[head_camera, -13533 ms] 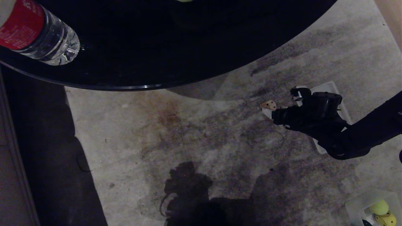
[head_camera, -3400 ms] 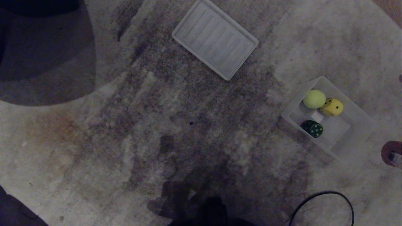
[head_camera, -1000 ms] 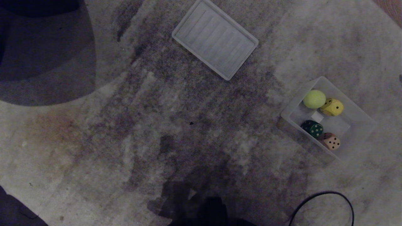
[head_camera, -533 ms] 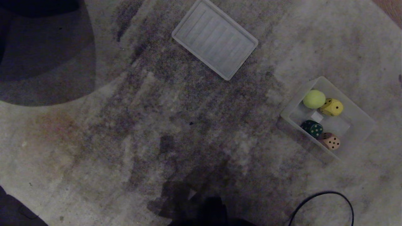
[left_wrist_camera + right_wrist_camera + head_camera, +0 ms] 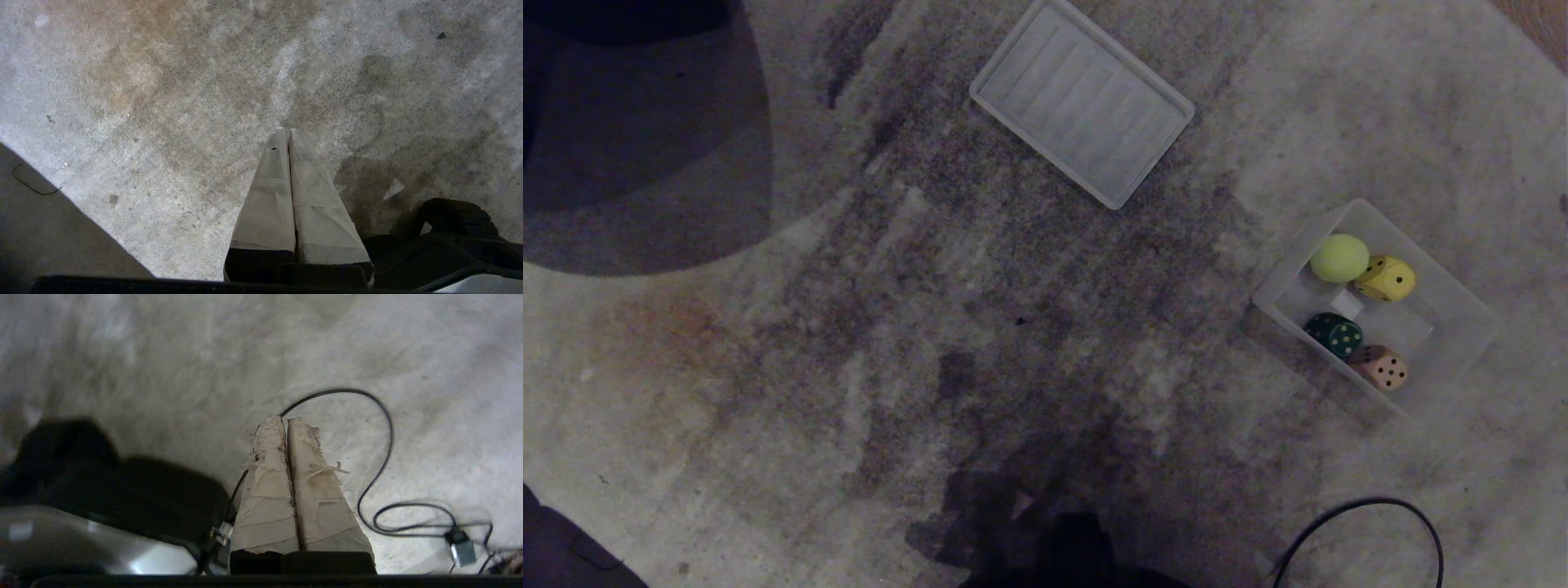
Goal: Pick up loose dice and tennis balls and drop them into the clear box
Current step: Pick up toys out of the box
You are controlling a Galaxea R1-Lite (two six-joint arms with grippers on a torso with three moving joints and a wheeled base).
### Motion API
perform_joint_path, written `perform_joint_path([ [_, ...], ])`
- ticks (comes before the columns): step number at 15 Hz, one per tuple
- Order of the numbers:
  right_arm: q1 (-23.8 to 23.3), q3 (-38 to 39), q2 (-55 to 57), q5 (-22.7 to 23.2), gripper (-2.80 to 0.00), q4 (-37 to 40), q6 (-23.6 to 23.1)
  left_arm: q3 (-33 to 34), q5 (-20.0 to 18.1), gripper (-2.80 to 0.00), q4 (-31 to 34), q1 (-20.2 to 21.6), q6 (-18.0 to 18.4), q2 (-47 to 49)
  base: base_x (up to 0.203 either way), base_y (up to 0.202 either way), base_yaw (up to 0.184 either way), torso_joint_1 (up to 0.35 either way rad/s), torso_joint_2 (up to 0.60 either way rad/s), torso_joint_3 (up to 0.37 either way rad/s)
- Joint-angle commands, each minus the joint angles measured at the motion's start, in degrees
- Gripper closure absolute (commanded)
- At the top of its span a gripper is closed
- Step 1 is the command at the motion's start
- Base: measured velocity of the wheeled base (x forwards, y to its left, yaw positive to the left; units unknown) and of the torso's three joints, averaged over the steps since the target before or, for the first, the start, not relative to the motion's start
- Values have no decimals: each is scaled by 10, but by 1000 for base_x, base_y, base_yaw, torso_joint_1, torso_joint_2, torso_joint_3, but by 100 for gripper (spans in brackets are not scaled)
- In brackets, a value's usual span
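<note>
On a stained grey carpet (image 5: 931, 286), the clear box (image 5: 1462, 327) sits at about three o'clock in the head view, holding one tennis ball (image 5: 1339, 257), the yellow die (image 5: 1386, 278), the dark green die (image 5: 1334, 334) and the tan die (image 5: 1379, 367). The ball touches the yellow die at the box's far end; the green and tan dice lie side by side along its near wall. The ribbed lid (image 5: 1082, 102) lies flat at twelve o'clock, well apart from the box, and a black cable (image 5: 1364, 510) loops across the carpet at five o'clock. Neither arm shows in the head view. Each wrist camera looks straight down on bare carpet: the left hand (image 5: 288, 132) is clenched on nothing, and the right hand (image 5: 286, 421) is likewise clenched and empty, hanging above the cable. With four pieces boxed, the job appears to be between pickups. No red die or second ball is anywhere in view, so the next move likely calls for searching the floor beyond this patch, then unclenching a hand over whichever piece turns up.
</note>
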Motion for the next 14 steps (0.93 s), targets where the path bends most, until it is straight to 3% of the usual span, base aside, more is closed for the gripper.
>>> perform_joint_path([
  [1, 0, 9, 0, 0, 0, 0, 7, 1, 1, 0, 0, 0, 0, 1, 0, 0, 0, 0, 0, 0],
  [5, 4, 9, -3, -1, 0, 1, 9, 1, 1, 0, 0, 0, 0, 1, 0, 0, 0, 0, 0, 0],
  [7, 34, 9, -57, -1, 0, 3, 10, 1, 1, 0, 0, 0, 0, 1, 0, 0, 0, 0, 0, 0],
  [10, 40, 9, -156, -1, 0, 3, 8, 1, 1, 0, 0, 0, 0, 1, 0, 0, 0, 0, 0, 0],
  [14, 41, 9, -160, -1, 0, 1, 12, 1, 1, 0, 0, 0, 0, 1, 0, 0, 0, 0, 0, 0],
])
